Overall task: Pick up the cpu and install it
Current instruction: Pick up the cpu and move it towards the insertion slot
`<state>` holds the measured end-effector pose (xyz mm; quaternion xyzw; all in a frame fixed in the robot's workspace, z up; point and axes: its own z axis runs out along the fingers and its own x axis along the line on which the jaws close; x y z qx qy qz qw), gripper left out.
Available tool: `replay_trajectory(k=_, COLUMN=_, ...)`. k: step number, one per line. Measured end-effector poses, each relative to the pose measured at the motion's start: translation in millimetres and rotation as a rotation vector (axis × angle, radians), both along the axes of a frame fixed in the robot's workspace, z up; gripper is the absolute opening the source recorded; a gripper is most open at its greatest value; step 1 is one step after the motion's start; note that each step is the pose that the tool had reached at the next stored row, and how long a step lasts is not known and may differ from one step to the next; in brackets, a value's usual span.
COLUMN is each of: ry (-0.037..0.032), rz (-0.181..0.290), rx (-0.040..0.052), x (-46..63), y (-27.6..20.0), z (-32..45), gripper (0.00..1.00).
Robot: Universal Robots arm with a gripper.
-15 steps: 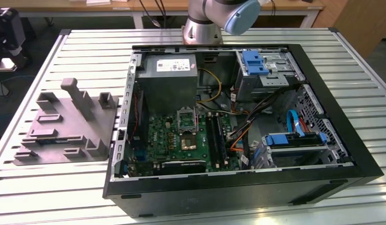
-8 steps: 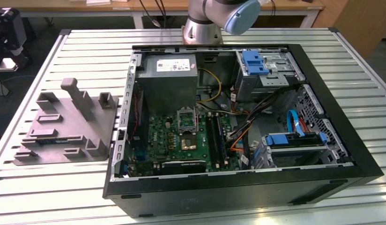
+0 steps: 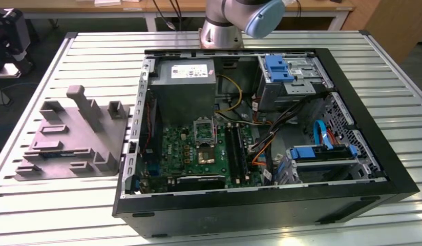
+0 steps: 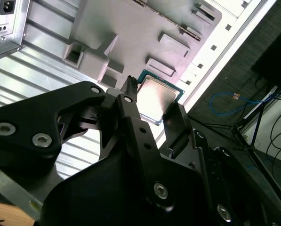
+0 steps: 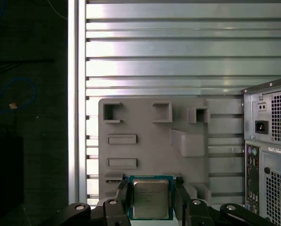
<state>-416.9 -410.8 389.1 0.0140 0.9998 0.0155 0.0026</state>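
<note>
Gripper (image 5: 151, 192): clamped on cpu (image 5: 149, 201) in first wrist view, one black finger (image 5: 123, 194) against each opposite edge. Cpu: small flat square, silver-grey metal lid, green board rim, held raised clear of tray (image 5: 149, 141). Tray: grey moulded plastic with raised blocks and recesses, on slatted table (image 5: 178, 47), at exterior view's left. Case (image 3: 266, 207): open, just beside tray, toward exterior view's right. Inside: green motherboard (image 3: 190, 154) with socket (image 3: 203, 134), power supply (image 3: 187, 87), cables (image 3: 293, 123), blue-clipped drive bays (image 3: 320, 154).
</note>
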Motion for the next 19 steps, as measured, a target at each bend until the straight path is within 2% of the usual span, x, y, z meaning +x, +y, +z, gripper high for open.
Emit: replay_trajectory(k=19, ry=0.0001, rz=0.0, rx=0.0, x=5.5, y=0.0, z=0.0, gripper=0.47)
